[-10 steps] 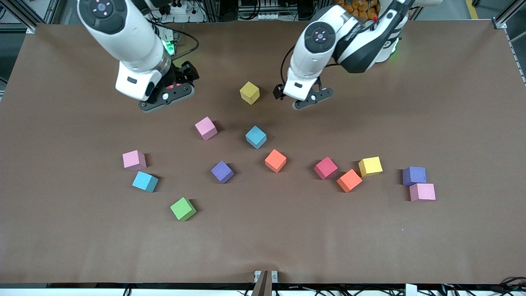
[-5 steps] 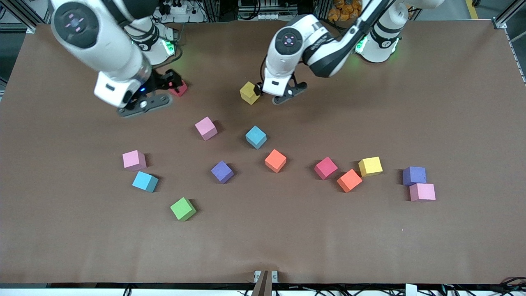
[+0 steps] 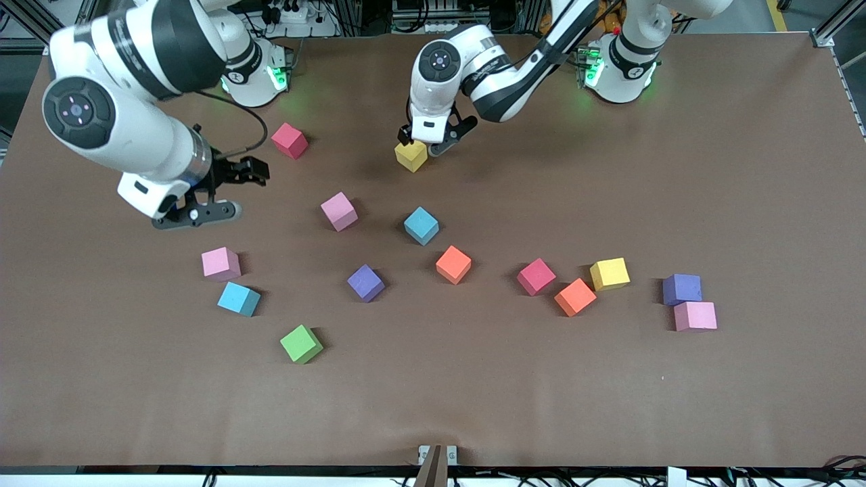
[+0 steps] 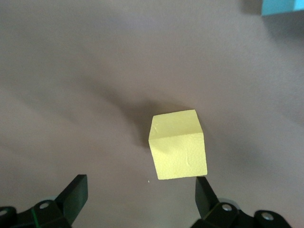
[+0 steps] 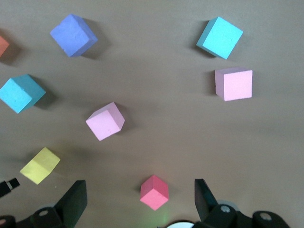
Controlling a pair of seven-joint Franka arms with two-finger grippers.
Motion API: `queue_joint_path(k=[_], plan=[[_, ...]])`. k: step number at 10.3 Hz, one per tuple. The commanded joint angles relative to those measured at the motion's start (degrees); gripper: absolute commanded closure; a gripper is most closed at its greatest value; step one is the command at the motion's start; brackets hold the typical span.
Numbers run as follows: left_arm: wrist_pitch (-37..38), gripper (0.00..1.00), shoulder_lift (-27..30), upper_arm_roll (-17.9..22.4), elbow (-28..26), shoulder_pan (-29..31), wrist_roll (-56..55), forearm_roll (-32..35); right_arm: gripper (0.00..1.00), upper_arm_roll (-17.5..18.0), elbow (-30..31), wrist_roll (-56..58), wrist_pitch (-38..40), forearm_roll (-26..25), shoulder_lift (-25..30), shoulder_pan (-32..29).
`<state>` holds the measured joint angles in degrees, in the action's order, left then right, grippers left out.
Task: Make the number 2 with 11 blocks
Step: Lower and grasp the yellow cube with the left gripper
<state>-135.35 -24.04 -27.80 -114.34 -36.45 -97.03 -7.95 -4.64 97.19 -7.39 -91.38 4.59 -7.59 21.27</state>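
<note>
The brown bench [image 3: 744,169] carried fourteen blocks, all scattered singly, with no part of the number 2 laid out.

The right hand [image 3: 203,203] hung open and empty above bare bench toward the right arm's end, a red block [image 3: 289,141] lying near it and closer to the robot bases; this arm was moving.

The left hand [image 3: 433,141] was low over the yellow block [image 3: 411,155] at mid-bench, its fingers [image 4: 207,195] spread wide and gripping nothing. In the left wrist view the cube [image 4: 178,145] sat off-centre between them, close to one finger and turned a little against their line.

The step in hand appeared to be picking up that cube. To do it well, the hand should probably centre over it and square to two flat faces before descending (foam gives, so a corner pinch could twist it), then close gently.
</note>
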Motion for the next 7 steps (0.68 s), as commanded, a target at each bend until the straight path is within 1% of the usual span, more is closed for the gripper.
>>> queue_joint_path(k=[1,3,4,5,7], plan=[[-3.8,0.0,-2.2,3.8,1.0,-3.9,-3.2,-0.6,0.0,0.6,7.1,0.0,-9.5,-0.5,-0.1,-0.4],[-9.0,0.0,-4.2,3.9,1.0,-4.9,-6.5,-0.6,0.0,0.7,12.3,0.0,-19.4,-0.5,-0.8,-0.2],[-9.9,0.0,-4.4,4.8,1.0,-5.6,-6.9,-0.5,0.0,0.7,12.8,0.0,-22.4,-0.5,-2.1,0.0],[-9.9,0.0,-5.3,5.6,1.4,-6.9,-6.9,-0.5,0.0,0.7,12.7,0.0,-23.7,-0.5,-3.2,0.0],[-9.9,0.0,-6.4,7.8,2.2,-8.9,-6.9,-0.5,0.0,0.7,13.8,-0.1,-24.0,-0.5,-3.3,-0.1]])
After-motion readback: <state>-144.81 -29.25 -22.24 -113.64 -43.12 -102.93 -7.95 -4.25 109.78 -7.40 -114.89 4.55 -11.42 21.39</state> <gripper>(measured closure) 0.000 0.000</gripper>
